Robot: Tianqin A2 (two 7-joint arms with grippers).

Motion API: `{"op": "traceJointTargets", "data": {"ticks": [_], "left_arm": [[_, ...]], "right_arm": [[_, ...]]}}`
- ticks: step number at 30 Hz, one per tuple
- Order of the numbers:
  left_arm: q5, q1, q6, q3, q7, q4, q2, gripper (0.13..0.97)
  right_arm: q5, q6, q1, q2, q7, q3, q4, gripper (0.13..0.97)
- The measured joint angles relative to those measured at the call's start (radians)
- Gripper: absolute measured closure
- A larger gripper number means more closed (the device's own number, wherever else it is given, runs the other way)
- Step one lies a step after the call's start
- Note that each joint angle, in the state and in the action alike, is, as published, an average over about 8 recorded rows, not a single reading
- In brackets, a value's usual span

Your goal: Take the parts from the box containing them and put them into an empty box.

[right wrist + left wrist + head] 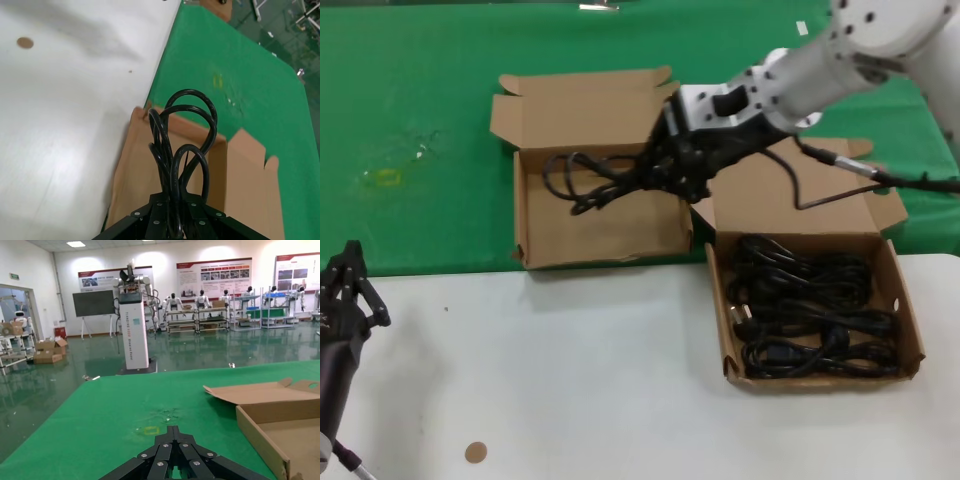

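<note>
Item: my right gripper (665, 165), black-fingered on a white arm, clamped on one coiled black power cable (590, 180); it hangs over the open shallow brown cardboard box (600, 225) on the green cloth (410, 120), loops dangling inside that box's walls, whether touching its floor I cannot tell. The right wrist view shows the same cable (182, 150) rising from between my fingers (160, 220) above the box (130, 175). Item: second brown cardboard box (910, 320), just right of the first, on the white tabletop (580, 370), holding the remaining black cable bundles (810, 310). Item: my left gripper (342, 290), idle well left of the first box by the green cloth's front edge; its opening I cannot tell.
</note>
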Motion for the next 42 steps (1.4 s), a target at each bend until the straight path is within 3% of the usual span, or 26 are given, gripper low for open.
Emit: {"op": "traceJointTargets", "data": {"ticks": [13,31,42], "left_arm": [[0.000,0.000,0.000,0.000,0.000,0.000,0.000,0.953],[0.000,0.000,0.000,0.000,0.000,0.000,0.000,0.953],[0.000,0.000,0.000,0.000,0.000,0.000,0.000,0.953]], "right_arm": [[0.014,0.089,0.026,-0.126,-0.086,-0.014,-0.199,0.909],[-0.006,0.185,0.067,-0.200,-0.200,-0.033,-0.385,0.899],[-0.007,0.203,0.080,-0.212,-0.218,-0.032,-0.412,0.788]]}}
